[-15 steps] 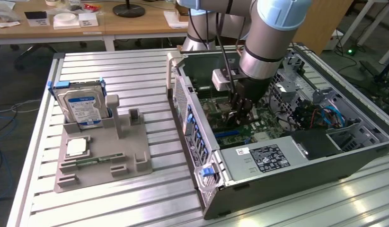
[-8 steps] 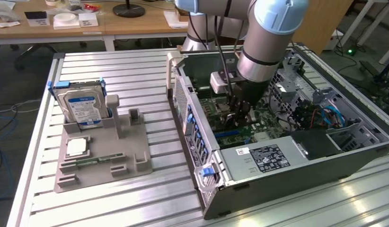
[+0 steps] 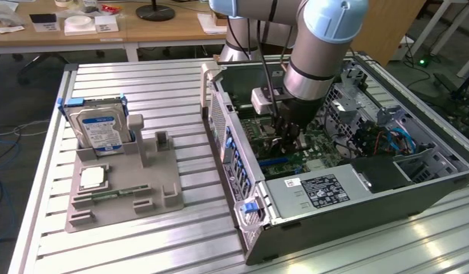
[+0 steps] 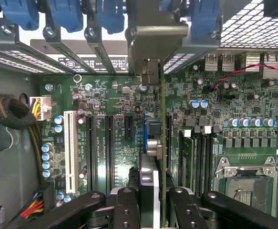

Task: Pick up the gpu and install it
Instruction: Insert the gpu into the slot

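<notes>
My gripper [image 3: 286, 138] reaches down into the open computer case [image 3: 233, 149], over the green motherboard [image 3: 311, 154]. In the wrist view its black fingers [image 4: 127, 210] are shut on the gpu [image 4: 160, 143], which shows edge-on as a thin upright board. The board runs from the gripper [image 4: 154, 210] to the card's silvery end bracket [image 4: 150, 47] at the case's rear slot openings. The card stands over the motherboard [image 4: 115, 95], in line with a slot beside the black expansion slots [image 4: 108, 148]. Whether its edge is seated in that slot is hidden.
A grey fixture [image 3: 136, 188] on the slatted table holds a hard drive [image 3: 100, 130], a processor chip [image 3: 92, 178] and a memory stick [image 3: 113, 194]. Inside the case are the power supply [image 3: 326, 191], drive cages [image 3: 371, 114], blue slot latches [image 4: 112, 14], a white slot [image 4: 71, 148] and the processor socket [image 4: 246, 183].
</notes>
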Controlling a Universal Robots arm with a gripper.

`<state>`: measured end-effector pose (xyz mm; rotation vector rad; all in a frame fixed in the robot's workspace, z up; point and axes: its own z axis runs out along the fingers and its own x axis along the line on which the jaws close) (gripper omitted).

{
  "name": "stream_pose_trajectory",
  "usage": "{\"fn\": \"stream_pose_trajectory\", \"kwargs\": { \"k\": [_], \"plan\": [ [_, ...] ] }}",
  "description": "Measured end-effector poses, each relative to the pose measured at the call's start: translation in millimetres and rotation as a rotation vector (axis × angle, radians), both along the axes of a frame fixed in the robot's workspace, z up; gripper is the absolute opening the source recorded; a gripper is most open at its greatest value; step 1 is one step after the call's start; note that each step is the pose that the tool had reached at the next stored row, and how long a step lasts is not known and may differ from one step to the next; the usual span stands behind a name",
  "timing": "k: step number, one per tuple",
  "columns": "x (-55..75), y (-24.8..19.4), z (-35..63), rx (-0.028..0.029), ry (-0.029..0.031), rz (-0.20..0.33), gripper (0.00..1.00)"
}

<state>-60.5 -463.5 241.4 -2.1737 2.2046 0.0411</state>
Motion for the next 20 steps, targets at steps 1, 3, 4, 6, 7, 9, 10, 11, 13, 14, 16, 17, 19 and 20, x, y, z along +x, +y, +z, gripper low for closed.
{"fn": "stream_pose_trajectory", "kwargs": {
  "k": [1,3,4,6,7,9,10,11,13,14,16,17,19,20],
  "plan": [
    [-0.4,0.0,-0.1,0.0001,-0.0001,0.000,0.28],
    [-0.4,-0.9,-0.2,0.0003,-0.0001,0.000,0.28],
    [-0.4,-2.1,-0.3,0.0001,-0.0001,0.000,0.28],
    [-0.5,-3.0,-1.7,0.0003,-0.0002,0.000,0.28],
    [-0.5,-3.2,-2.1,0.0003,-0.0002,0.000,0.28],
    [-0.6,-3.3,-2.3,0.0000,0.0000,0.000,0.28],
    [-0.6,-3.3,-2.8,0.0001,-0.0001,0.000,0.28],
    [-0.6,-3.3,-3.5,0.0002,-0.0002,0.000,0.28],
    [-0.7,-3.3,-4.8,0.0001,-0.0001,0.000,0.28],
    [-0.8,-3.3,-5.4,0.0001,-0.0001,0.000,0.28],
    [-0.8,-3.3,-6.2,0.0002,0.0000,0.000,0.28],
    [-0.8,-3.3,-6.8,0.0004,0.0000,0.000,0.28],
    [-0.8,-3.3,-7.1,0.0004,0.0000,0.000,0.28],
    [-0.9,-3.3,-7.1,0.0003,0.0000,0.000,0.28]
  ]
}}
